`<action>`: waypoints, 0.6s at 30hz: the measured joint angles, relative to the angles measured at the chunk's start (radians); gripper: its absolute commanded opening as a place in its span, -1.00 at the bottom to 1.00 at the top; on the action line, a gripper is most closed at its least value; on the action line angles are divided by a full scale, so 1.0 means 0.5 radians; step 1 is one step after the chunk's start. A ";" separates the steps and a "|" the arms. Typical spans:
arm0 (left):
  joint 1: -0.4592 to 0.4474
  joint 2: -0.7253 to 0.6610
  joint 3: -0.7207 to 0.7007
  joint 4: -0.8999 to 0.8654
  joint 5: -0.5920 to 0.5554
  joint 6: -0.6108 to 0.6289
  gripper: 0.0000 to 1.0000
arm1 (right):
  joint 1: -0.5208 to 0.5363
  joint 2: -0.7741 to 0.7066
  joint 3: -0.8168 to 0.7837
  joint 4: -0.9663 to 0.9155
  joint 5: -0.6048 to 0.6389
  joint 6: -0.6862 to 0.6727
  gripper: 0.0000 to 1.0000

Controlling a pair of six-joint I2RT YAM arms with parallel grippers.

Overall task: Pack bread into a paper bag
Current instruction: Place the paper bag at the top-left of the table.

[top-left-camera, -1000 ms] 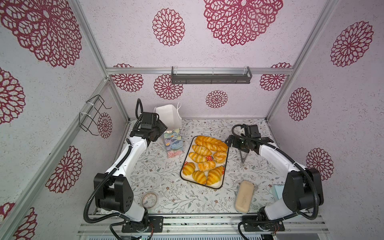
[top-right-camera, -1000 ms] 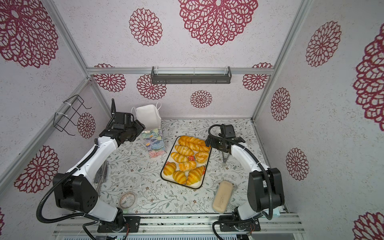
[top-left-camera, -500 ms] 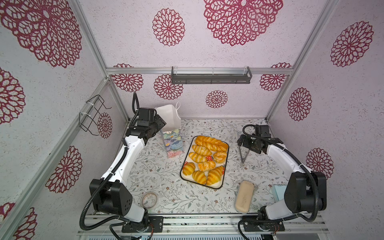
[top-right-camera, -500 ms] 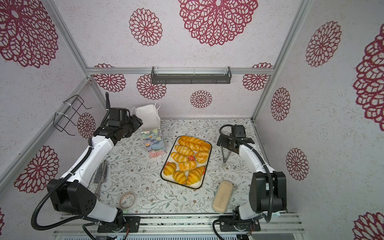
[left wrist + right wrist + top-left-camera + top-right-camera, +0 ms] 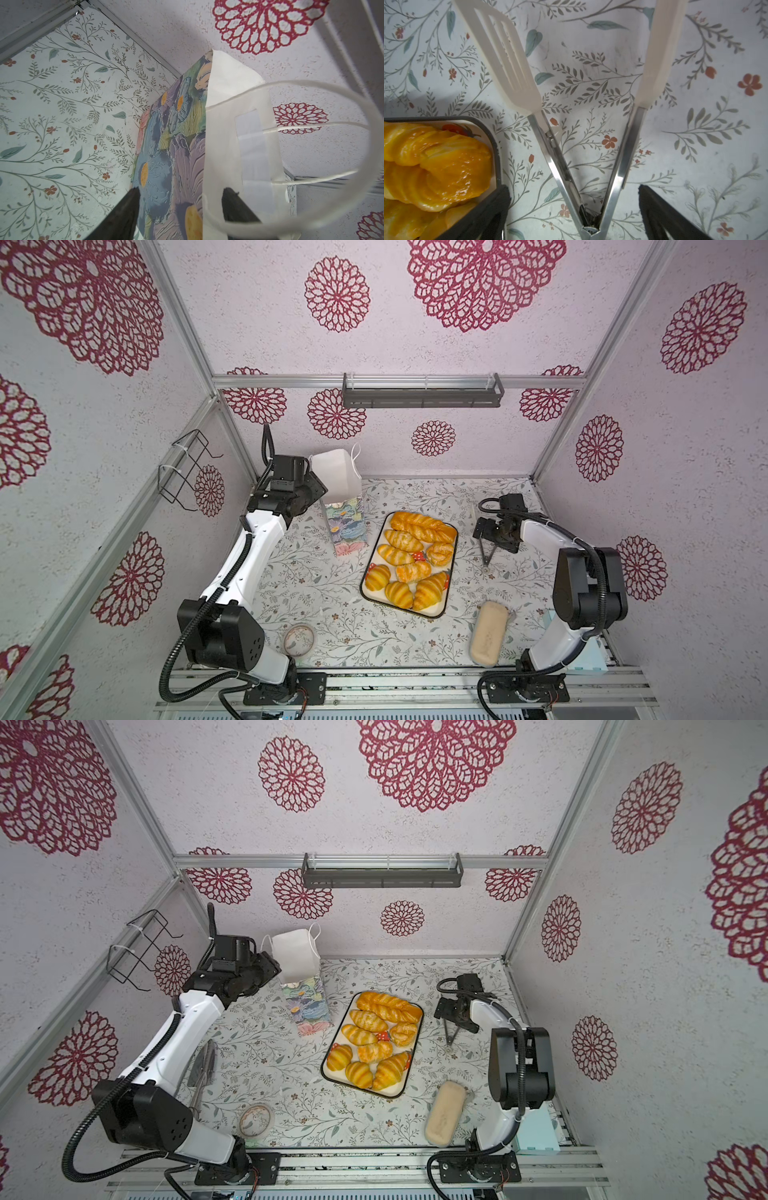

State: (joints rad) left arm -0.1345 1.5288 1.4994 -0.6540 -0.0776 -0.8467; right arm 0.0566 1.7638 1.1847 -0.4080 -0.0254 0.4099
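Observation:
The bread [image 5: 422, 526] is several glossy golden pastries lying on a white tray [image 5: 454, 549] in the middle of the table in both top views. To the tray's left stands the paper bag [image 5: 347, 522] [image 5: 305, 1002], upright, flowered outside and white inside. My left gripper [image 5: 321, 492] [image 5: 180, 191] is at its rim, open. One finger is outside the flowered wall [image 5: 176, 145] and the other is inside. My right gripper [image 5: 482, 531] [image 5: 573, 188] hangs open over metal tongs [image 5: 508, 60] [image 5: 486, 551] right of the tray, its fingers either side of the hinge.
A pale beige block [image 5: 488, 632] lies front right, and a tape roll [image 5: 298, 640] front left. Grey tools [image 5: 203, 1065] lie by the left arm. A teal box [image 5: 536, 1135] sits by the right arm's base. A wire rack [image 5: 183, 472] hangs on the left wall.
My left gripper has risen slightly and is still at the bag's rim. My right gripper has shifted right, from the tray's edge to over the tongs.

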 measured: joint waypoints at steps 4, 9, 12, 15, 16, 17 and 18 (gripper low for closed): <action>0.005 0.000 0.020 -0.022 0.032 0.034 0.28 | 0.000 0.076 0.002 0.026 0.010 -0.008 0.98; 0.008 0.000 0.046 -0.034 0.049 0.067 0.22 | 0.000 0.148 0.002 0.056 0.032 -0.033 0.96; 0.009 0.000 0.047 -0.036 0.060 0.078 0.16 | 0.000 0.187 0.002 0.067 0.047 -0.048 0.94; 0.009 0.000 0.047 -0.037 0.076 0.093 0.14 | 0.001 0.206 0.002 0.072 0.060 -0.057 0.90; 0.009 0.000 0.048 -0.040 0.079 0.099 0.13 | 0.001 0.210 0.002 0.072 0.063 -0.064 0.88; 0.009 0.000 0.048 -0.043 0.081 0.103 0.13 | 0.001 0.213 0.004 0.072 0.066 -0.069 0.88; 0.009 0.000 0.048 -0.047 0.082 0.108 0.12 | 0.001 0.217 0.007 0.074 0.074 -0.072 0.87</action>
State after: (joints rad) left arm -0.1299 1.5288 1.5234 -0.6777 -0.0368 -0.7929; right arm 0.0570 1.8721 1.1881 -0.3710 0.0116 0.3740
